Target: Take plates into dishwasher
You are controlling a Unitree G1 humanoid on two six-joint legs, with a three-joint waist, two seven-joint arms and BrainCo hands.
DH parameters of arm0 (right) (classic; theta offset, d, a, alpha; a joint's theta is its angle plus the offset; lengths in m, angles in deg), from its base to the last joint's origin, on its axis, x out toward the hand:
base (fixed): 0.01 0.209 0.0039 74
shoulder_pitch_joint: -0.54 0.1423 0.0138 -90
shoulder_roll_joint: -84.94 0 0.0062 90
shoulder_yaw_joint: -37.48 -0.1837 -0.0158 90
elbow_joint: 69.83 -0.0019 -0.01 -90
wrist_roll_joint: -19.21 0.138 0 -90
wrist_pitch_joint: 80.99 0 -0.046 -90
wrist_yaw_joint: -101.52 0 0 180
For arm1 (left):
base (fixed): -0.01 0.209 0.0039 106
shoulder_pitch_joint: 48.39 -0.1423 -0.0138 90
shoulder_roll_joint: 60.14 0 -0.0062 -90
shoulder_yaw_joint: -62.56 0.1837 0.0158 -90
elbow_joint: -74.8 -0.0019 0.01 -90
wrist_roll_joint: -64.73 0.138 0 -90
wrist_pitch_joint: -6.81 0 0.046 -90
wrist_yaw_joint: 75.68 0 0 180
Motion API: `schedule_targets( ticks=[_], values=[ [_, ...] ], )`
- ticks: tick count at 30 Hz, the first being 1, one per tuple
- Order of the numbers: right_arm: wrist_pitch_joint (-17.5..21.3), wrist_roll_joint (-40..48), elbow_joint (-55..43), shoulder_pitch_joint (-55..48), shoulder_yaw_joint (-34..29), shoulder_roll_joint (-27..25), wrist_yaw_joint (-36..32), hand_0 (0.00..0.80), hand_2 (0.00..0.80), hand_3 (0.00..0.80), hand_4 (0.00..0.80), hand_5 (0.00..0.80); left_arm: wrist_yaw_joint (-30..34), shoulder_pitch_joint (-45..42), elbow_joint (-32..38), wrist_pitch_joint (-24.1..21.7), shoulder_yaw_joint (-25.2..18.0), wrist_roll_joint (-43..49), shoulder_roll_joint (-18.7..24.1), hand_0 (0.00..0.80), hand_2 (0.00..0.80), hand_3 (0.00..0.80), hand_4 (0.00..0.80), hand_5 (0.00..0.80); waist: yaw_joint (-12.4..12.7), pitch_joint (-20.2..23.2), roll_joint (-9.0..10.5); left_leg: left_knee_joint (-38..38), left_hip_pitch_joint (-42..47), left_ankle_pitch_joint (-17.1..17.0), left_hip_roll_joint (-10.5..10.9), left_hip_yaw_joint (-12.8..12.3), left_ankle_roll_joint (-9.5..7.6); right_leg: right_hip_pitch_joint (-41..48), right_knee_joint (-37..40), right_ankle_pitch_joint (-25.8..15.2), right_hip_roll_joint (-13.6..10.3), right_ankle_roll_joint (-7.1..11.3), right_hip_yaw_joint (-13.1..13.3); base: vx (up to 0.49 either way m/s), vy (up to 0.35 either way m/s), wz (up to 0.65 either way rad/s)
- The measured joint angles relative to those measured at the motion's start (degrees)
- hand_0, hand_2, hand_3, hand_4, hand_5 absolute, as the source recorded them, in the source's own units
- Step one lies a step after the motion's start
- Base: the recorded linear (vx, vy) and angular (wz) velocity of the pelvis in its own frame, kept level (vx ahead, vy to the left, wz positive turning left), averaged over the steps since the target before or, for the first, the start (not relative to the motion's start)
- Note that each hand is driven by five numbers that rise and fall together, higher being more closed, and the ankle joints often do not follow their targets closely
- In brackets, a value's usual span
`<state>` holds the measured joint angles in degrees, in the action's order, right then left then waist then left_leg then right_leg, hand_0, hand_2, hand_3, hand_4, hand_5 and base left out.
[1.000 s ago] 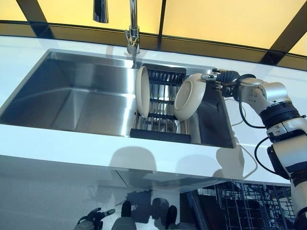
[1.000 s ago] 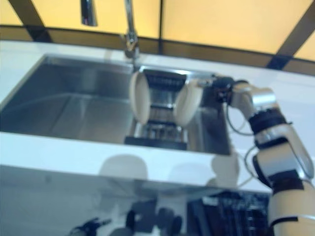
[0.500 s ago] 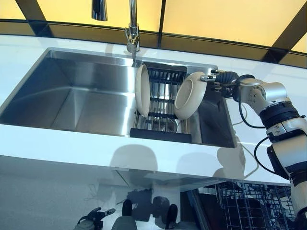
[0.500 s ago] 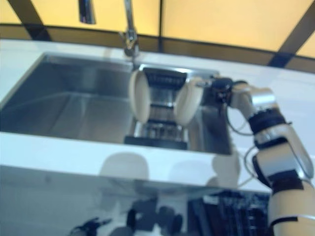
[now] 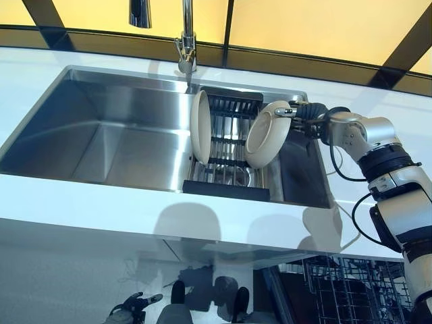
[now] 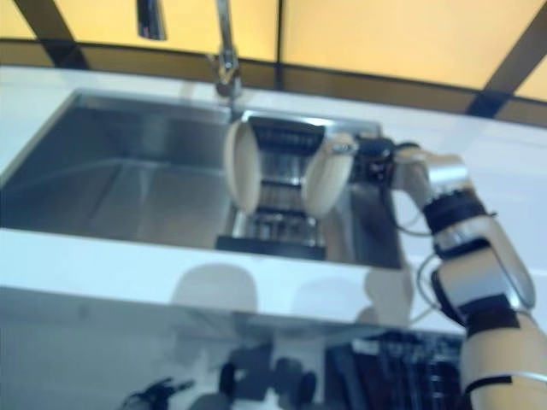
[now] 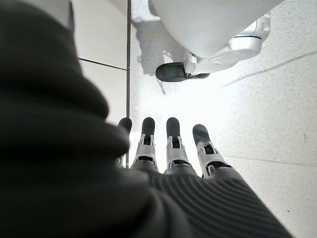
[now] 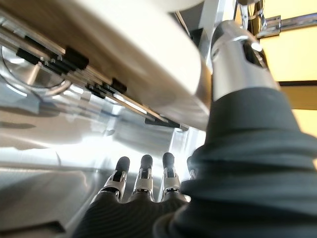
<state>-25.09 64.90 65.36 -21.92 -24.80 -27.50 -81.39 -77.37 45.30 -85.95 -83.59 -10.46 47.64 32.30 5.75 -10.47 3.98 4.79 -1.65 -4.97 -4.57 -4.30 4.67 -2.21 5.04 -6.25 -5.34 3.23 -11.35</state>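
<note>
Two cream plates stand on edge in a black rack (image 5: 226, 172) inside the steel sink (image 5: 101, 135): the left plate (image 5: 200, 128) and the right plate (image 5: 266, 135), which leans to the right. My right hand (image 5: 305, 112) is at the right plate's upper rim. In the right wrist view its fingers (image 8: 143, 173) lie straight behind the plate (image 8: 124, 34) and the thumb (image 8: 237, 54) stands by the rim, not closed on it. My left hand (image 5: 131, 307) hangs low by the floor, its fingers (image 7: 171, 144) straight and holding nothing.
A faucet (image 5: 187, 47) rises behind the sink, just left of the rack. The white counter (image 5: 101, 202) runs along the sink's front. A wire dishwasher rack (image 5: 351, 290) shows below the counter at the lower right.
My right hand has moved left, closer onto the right plate's upper rim. Both plates stand as before and the left hand has not moved.
</note>
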Motion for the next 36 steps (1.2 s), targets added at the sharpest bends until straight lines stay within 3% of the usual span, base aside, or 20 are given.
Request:
schedule_targets(
  ticks=[24,26,27,29,36],
  values=[
    [-1.74,-3.21,0.86,0.28,0.0,2.0,-4.37,0.0,0.0,0.0,0.0,0.0,-0.04,0.0,0.02,-0.05,0.24,-0.74,-0.02,0.0,0.0,0.0,0.0,0.0,0.15,-0.58,1.04,-0.03,0.01,-0.01,0.09,0.38,0.0,0.17,0.01,0.0,-0.06,-0.01,-0.24,0.0,0.0,0.0],
    [-1.72,-4.65,1.18,0.42,-0.01,1.99,-4.89,0.42,0.42,0.42,0.42,0.42,-0.05,-0.05,0.01,-0.05,0.26,-0.75,-0.02,0.0,0.0,0.0,0.0,0.0,0.16,-0.58,1.04,-0.04,0.01,-0.01,0.07,0.46,0.0,0.2,0.02,0.0,-0.06,-0.01,-0.27,0.0,0.0,0.0],
    [-1.72,-5.22,1.3,0.64,-0.01,1.98,-5.08,0.48,0.48,0.48,0.48,0.48,-0.05,-0.05,0.0,-0.05,0.26,-0.75,-0.02,0.0,0.0,0.0,0.0,0.0,0.13,-0.58,1.04,-0.04,0.01,-0.01,0.07,0.46,0.0,0.2,0.02,-0.01,-0.06,-0.01,-0.27,0.0,0.0,0.0],
    [-1.65,-6.94,2.0,1.2,0.0,1.99,-6.27,0.8,0.8,0.8,0.8,0.8,-0.07,0.03,0.01,-0.13,0.26,-0.75,-0.03,0.0,0.0,0.0,0.0,0.0,0.17,-0.58,1.04,-0.04,0.02,-0.01,0.03,0.61,0.0,0.28,0.02,-0.01,-0.05,-0.01,-0.38,0.0,-0.004,0.02],
    [-1.64,-10.5,4.93,2.51,1.98,2.07,-7.81,0.8,0.8,0.8,0.8,0.8,-0.11,0.05,0.06,-0.28,0.27,-0.77,-0.03,0.0,0.0,0.0,0.0,0.0,0.98,-0.58,1.05,-0.05,0.01,-0.02,0.05,0.92,0.0,0.4,-0.01,-0.01,-0.1,-0.01,-0.63,-0.002,-0.002,0.01]
  ],
)
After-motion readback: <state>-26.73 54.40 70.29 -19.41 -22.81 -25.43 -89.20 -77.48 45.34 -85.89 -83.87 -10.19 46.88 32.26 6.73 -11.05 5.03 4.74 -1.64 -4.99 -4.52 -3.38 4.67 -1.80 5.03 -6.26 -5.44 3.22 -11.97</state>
